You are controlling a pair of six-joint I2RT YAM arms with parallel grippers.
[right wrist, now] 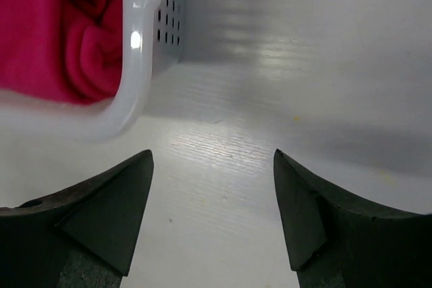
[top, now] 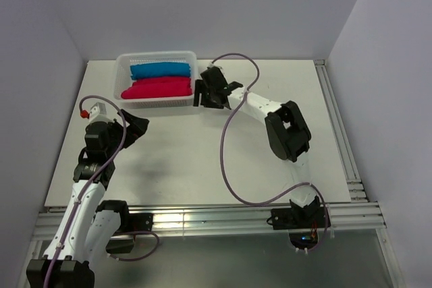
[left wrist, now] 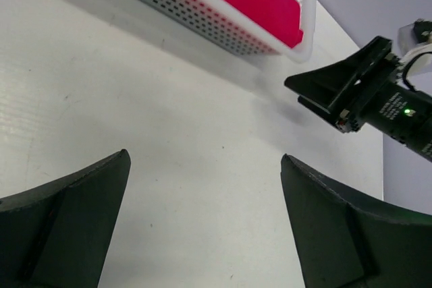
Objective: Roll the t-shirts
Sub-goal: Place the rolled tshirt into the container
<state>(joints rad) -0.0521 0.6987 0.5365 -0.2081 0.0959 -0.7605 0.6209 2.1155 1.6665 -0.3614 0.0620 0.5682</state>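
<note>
right pincer (right wrist: pixel 212 158) lettering (left wrist: pixel 390 108), apparently illegible

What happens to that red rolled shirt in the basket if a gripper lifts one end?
Probably floppy: the red shirt is soft cloth with rounded folds, so the free end would likely sag. It may unroll, since nothing visible ties it. It seems light: the thin lattice basket holds it without bowing.
</note>
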